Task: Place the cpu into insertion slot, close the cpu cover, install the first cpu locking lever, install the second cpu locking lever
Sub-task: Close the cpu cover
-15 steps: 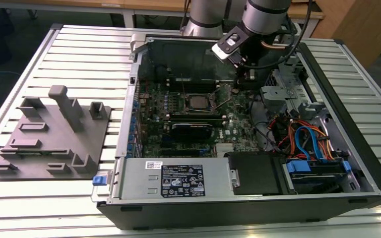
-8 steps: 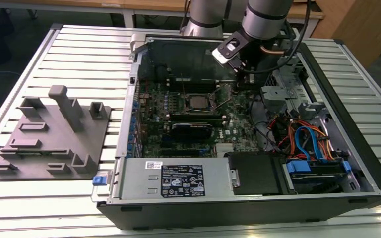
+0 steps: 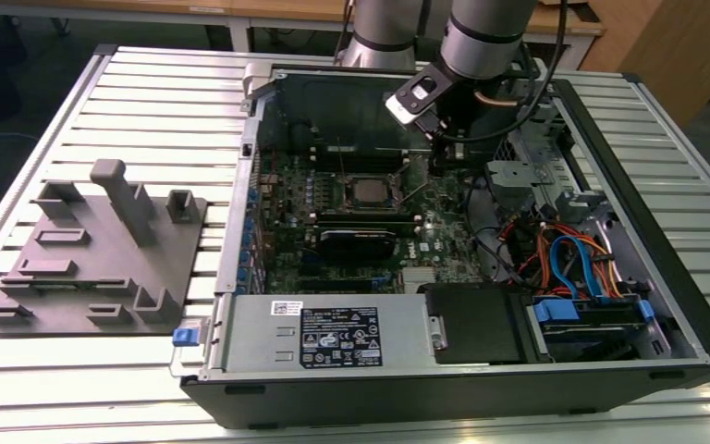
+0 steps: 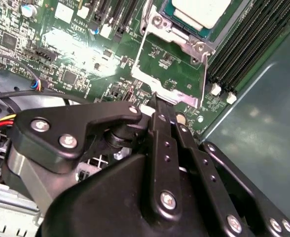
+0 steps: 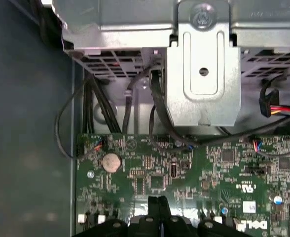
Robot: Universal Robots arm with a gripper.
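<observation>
While I watch remotely, the gripper [image 3: 435, 159] hangs inside the open computer case [image 3: 454, 393], low over the green motherboard [image 5: 209, 168]. In both wrist views its fingers [image 5: 158, 202] are drawn together with no gap visible between them. In the second wrist view the fingertips [image 4: 155, 101] meet the near edge of the cpu cover [image 4: 141, 55]. I cannot tell whether they pinch that edge or merely touch it. The cover stands swung open just ahead of the tips, with bare board showing through its square opening. Beyond the cover, farther from the gripper, the cpu [image 4: 199, 10] sits silver face up in the insertion slot [image 4: 177, 24]. A coin battery [image 5: 111, 161] lies on the board ahead of the fingers
</observation>
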